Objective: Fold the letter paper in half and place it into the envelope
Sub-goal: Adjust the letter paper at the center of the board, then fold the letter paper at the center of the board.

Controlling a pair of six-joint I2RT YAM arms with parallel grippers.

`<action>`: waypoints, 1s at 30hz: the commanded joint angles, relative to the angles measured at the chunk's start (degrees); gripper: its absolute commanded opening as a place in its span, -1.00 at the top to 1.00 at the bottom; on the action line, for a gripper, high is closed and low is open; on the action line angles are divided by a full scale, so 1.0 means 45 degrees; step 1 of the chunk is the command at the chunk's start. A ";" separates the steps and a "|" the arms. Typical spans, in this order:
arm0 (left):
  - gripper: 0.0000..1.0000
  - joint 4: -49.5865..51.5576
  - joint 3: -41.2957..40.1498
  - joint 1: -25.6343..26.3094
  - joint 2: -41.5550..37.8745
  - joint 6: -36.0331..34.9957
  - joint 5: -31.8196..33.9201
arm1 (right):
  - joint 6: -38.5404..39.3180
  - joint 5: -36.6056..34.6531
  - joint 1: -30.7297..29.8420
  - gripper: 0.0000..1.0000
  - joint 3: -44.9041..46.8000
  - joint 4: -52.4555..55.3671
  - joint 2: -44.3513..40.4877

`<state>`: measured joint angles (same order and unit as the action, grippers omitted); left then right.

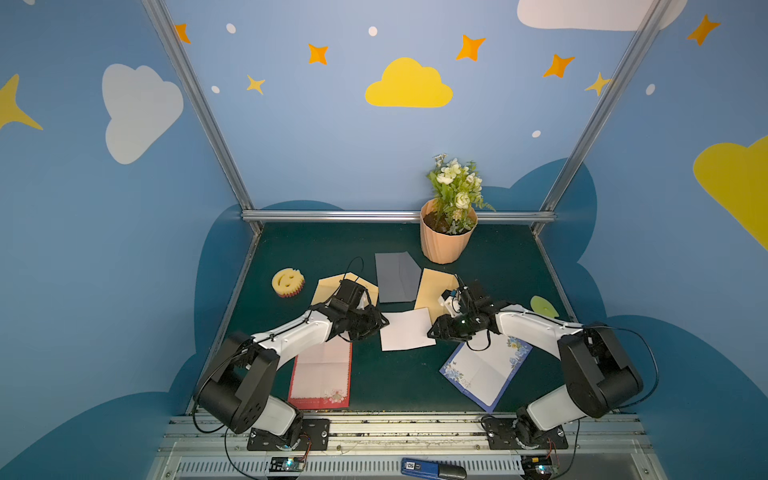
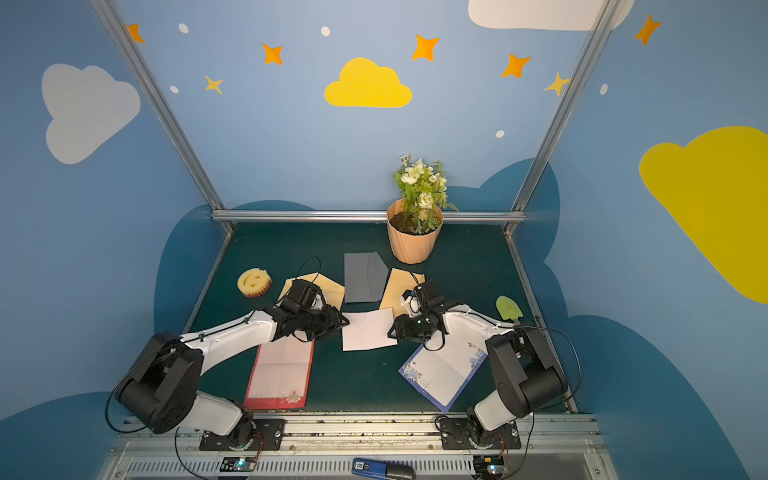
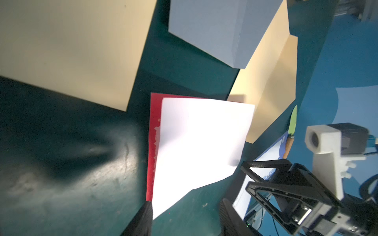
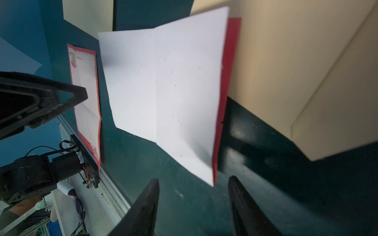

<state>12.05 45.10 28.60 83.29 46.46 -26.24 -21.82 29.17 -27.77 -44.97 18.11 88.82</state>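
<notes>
Nearest the bases, two open sheets are seen flat on the table: a red sheet, partly covered by the left arm, and a blue sheet under the right arm. Just beyond them, between the two grippers, the folded paper is found at mid-table, white side up, with a red strip of its lower layer shown along one edge in the left wrist view. The left gripper is placed at one side of the paper and the right gripper at the other. In each wrist view the fingers are seen parted, left and right, with bare table between them and nothing clasped; only a paper corner is reached by the fingertips. Farther back, a tan envelope is partly hidden by the left wrist, a grey envelope is laid in the middle, and a second tan envelope is met by the paper's far corner. A smiley sponge is set at the left, a green trowel at the right, and a flower pot at the back.
</notes>
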 commanded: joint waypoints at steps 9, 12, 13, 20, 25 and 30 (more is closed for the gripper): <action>-0.21 -0.1971 -0.0484 0.0656 -0.0329 0.1307 -0.0745 | 0.0310 0.0237 0.0175 -0.08 -0.0603 -0.0443 0.1151; -0.20 -0.2905 -0.0913 0.0957 0.0329 0.1795 -0.0667 | 0.0256 0.0329 0.0153 -0.08 -0.0724 -0.0543 0.1191; -0.20 -0.3323 -0.1103 0.1006 0.0536 0.1992 -0.0670 | 0.0269 0.0371 0.0135 -0.08 -0.0809 -0.0538 0.1201; -0.20 -0.4192 -0.1621 0.1032 0.1600 0.2215 -0.0782 | 0.0136 0.0464 0.0089 -0.08 -0.0993 -0.0547 0.1432; -0.20 -0.4442 -0.1891 0.0998 0.1878 0.2195 -0.0663 | 0.0029 0.0619 -0.0078 -0.07 -0.1118 -0.0704 0.1559; -0.20 -0.5085 -0.2229 0.0987 0.2199 0.2424 -0.0790 | -0.0090 0.1031 -0.0366 -0.05 -0.1425 -0.0781 0.1334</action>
<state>-9.10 36.51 33.21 91.50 56.66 -29.91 -21.89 31.99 -28.62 -49.32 15.25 95.29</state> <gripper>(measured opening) 0.601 0.527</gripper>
